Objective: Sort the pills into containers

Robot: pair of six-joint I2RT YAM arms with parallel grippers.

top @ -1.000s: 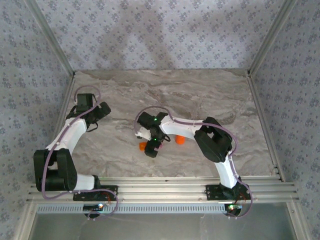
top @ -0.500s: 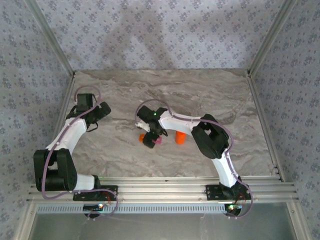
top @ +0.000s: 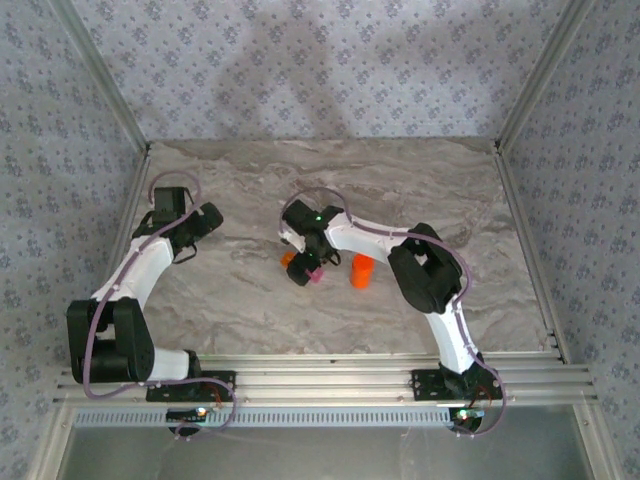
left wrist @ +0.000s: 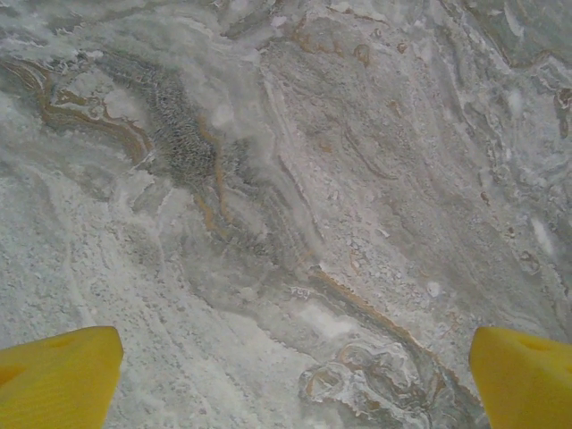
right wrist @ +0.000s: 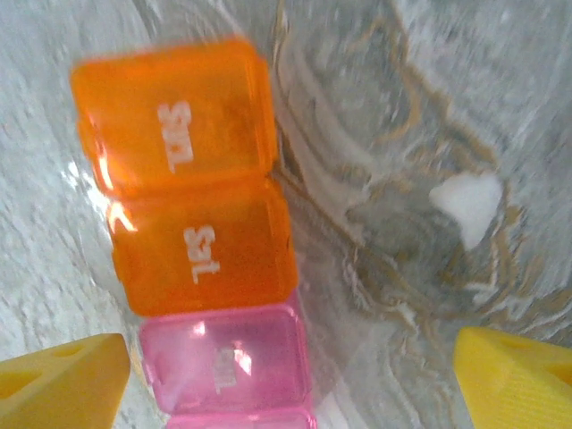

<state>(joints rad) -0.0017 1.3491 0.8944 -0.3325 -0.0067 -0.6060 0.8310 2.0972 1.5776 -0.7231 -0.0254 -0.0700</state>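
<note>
Right wrist shows translucent containers (right wrist: 201,259) — orange above pink, white-lettered — right end effector (right wrist: 288,380) open but closing.

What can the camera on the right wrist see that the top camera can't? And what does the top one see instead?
Right wrist, up close: white letters on the orange container, and a small white patch in the marble table's own pattern, apart from it. Top camera: both whole arms, the left gripper far off to the side, and a taller orange bottle standing near the containers. Both: the orange container and the pink container joined to it, on the table under the right gripper.
</note>
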